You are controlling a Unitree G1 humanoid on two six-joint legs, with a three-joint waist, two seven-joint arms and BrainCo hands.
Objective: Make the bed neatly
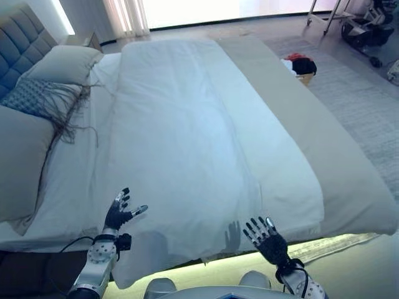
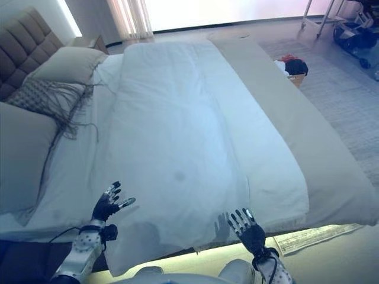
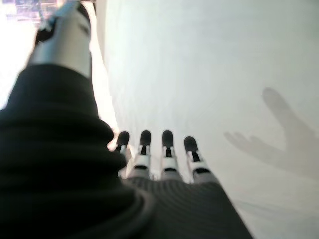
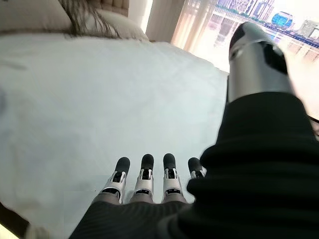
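A white duvet [image 1: 187,137] lies spread flat over the bed, its near edge hanging over the bedside in front of me. A beige cover [image 1: 324,156] shows along the duvet's right side. My left hand [image 1: 120,212] is open, fingers spread, just above the duvet's near left part. It also shows in the left wrist view [image 3: 159,149], holding nothing. My right hand [image 1: 267,237] is open, fingers spread, at the duvet's near right edge. In the right wrist view [image 4: 149,174] its straight fingers hover over the white cloth.
Beige pillows [image 1: 65,62] and a patterned fringed cushion [image 1: 37,96] lie at the head on the left, by a tufted headboard [image 1: 22,40]. A basket with red and black clothes [image 1: 300,65] stands on the floor to the right. A metal frame [image 1: 340,15] stands far right.
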